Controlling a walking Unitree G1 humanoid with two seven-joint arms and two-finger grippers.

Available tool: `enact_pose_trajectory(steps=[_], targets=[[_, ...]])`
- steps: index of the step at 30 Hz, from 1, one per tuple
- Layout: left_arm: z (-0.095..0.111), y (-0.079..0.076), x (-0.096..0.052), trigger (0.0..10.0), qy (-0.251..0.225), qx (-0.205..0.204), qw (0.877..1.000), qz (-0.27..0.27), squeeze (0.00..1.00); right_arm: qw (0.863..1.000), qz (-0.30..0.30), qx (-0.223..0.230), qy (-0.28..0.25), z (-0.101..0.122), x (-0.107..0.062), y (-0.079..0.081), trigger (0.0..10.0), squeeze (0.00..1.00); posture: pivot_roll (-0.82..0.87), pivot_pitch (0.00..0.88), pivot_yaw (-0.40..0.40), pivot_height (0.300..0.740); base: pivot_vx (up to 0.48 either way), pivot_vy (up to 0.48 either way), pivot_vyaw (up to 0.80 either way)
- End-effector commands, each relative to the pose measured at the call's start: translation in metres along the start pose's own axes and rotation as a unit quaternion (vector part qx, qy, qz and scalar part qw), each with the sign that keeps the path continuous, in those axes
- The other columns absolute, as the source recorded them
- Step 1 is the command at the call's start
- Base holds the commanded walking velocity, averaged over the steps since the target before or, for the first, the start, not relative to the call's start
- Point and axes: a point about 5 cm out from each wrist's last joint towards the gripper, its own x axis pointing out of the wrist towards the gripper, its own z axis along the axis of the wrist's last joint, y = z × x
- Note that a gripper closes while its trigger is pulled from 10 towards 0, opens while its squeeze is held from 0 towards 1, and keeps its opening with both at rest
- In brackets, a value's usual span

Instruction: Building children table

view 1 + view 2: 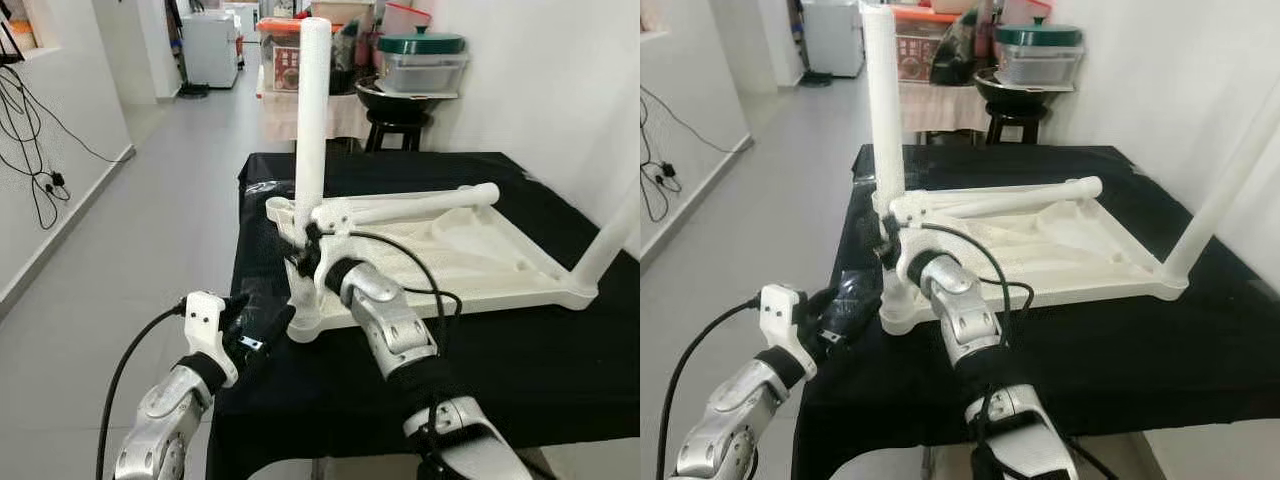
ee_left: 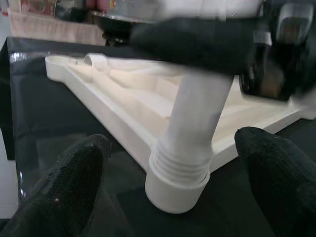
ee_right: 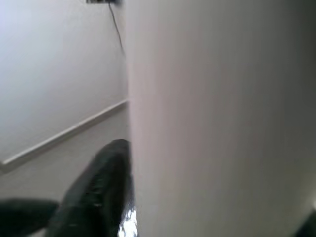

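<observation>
Gripping upright white leg point(image 1: 312, 110) at tabletop point(image 1: 480, 250) corner, right gripper point(image 1: 305, 250).

The right gripper point(image 1: 305, 250) clasps the upright white leg point(image 1: 312, 120) above the upturned tabletop point(image 1: 470, 262). The left gripper point(image 1: 262, 335), fingers apart, hovers beside its near corner on the black cloth point(image 1: 540, 350).

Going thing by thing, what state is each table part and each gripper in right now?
Tabletop: upside down on the black cloth.
Near-corner leg: upright in its socket.
Far-right leg: fitted, leaning outward.
Loose leg: lying across the tabletop.
Right gripper: shut on the near-corner leg, low down.
Left gripper: open, beside the corner socket.
</observation>
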Motion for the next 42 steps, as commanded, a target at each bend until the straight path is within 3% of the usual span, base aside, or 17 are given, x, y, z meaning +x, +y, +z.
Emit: enact_pose_trajectory(steps=[1, 3, 4, 7, 10, 13, 17, 22, 23, 24, 25, 31, 42], targets=[[-0.002, -0.001, 0.0, 10.0, 0.003, -0.008, 1.0, 0.002, 0.0, 0.999, 0.052, -0.005, -0.008, 0.009, 0.003, -0.001, 10.0, 1.0, 0.07, 0.0, -0.072, 0.74, 0.0, 0.0, 0.0], [-0.003, -0.002, 0.0, 10.0, 0.003, -0.008, 1.0, 0.001, 0.0, 0.991, 0.131, -0.027, -0.024, 0.021, 0.003, -0.006, 10.0, 1.0, 0.07, 0.0, -0.077, 0.74, 0.0, 0.0, 0.0], [-0.003, -0.003, 0.0, 10.0, 0.002, -0.009, 1.0, 0.001, 0.0, 0.984, 0.171, -0.044, -0.025, 0.026, 0.0, -0.011, 10.0, 0.0, 0.08, 0.0, -0.082, 0.74, 0.0, 0.0, 0.0], [-0.003, -0.003, 0.001, 10.0, 0.002, -0.008, 1.0, 0.0, 0.0, 0.979, 0.193, -0.054, -0.025, 0.028, -0.001, -0.014, 10.0, 0.0, 0.08, 0.0, -0.082, 0.74, 0.0, 0.0, 0.0], [-0.003, -0.005, 0.0, 10.0, 0.001, -0.009, 1.0, 0.001, 0.0, 0.961, 0.263, -0.083, 0.003, 0.035, -0.012, -0.032, 10.0, 0.0, 0.1, 0.0, -0.092, 0.74, 0.0, 0.0, 0.0], [-0.003, -0.007, 0.0, 10.0, 0.001, -0.009, 1.0, 0.001, 0.0, 0.956, 0.282, -0.085, 0.013, 0.04, -0.015, -0.04, 10.0, 0.0, 0.1, 0.0, -0.095, 0.74, 0.0, 0.0, 0.0], [-0.003, -0.009, -0.003, 10.0, 0.002, -0.008, 1.0, 0.0, 0.0, 0.944, 0.321, -0.069, 0.022, 0.048, -0.021, -0.049, 10.0, 0.0, 0.12, 0.0, -0.102, 0.74, 0.0, 0.0, 0.0], [-0.003, -0.009, -0.004, 10.0, 0.004, -0.007, 1.0, -0.001, 0.0, 0.941, 0.334, -0.058, 0.019, 0.052, -0.024, -0.055, 10.0, 0.0, 0.13, 0.0, -0.101, 0.74, 0.0, 0.0, 0.0], [-0.004, -0.01, -0.005, 10.0, 0.005, -0.006, 1.0, -0.002, 0.0, 0.94, 0.336, -0.051, 0.017, 0.053, -0.025, -0.056, 9.2, 0.0, 0.13, 0.0, -0.1, 0.74, 0.0, 0.0, 0.0], [-0.004, -0.01, -0.005, 2.9, 0.007, -0.004, 1.0, -0.004, 0.0, 0.939, 0.34, -0.044, 0.015, 0.053, -0.026, -0.058, 4.0, 0.0, 0.13, 0.0, -0.099, 0.74, 0.0, 0.0, 0.0], [-0.004, -0.011, -0.007, 0.0, 0.011, 0.002, 1.0, -0.007, 0.0, 0.938, 0.346, -0.036, 0.013, 0.054, -0.028, -0.059, 0.0, 0.0, 0.13, 0.0, -0.096, 0.74, 0.0, 0.0, 0.0], [-0.005, -0.014, -0.011, 0.0, 0.011, 0.011, 1.0, -0.014, 0.0, 0.94, 0.34, -0.031, 0.01, 0.054, -0.032, -0.066, 0.0, 0.0, 0.12, 0.0, -0.087, 0.74, 0.0, 0.0, 0.0], [-0.006, -0.021, -0.016, 0.0, 0.034, 0.064, 0.996, -0.047, 0.0, 0.95, 0.312, -0.016, 0.0, 0.046, -0.041, -0.077, 0.0, 0.0, 0.08, 0.0, -0.073, 0.74, 0.0, 0.0, 0.0]])
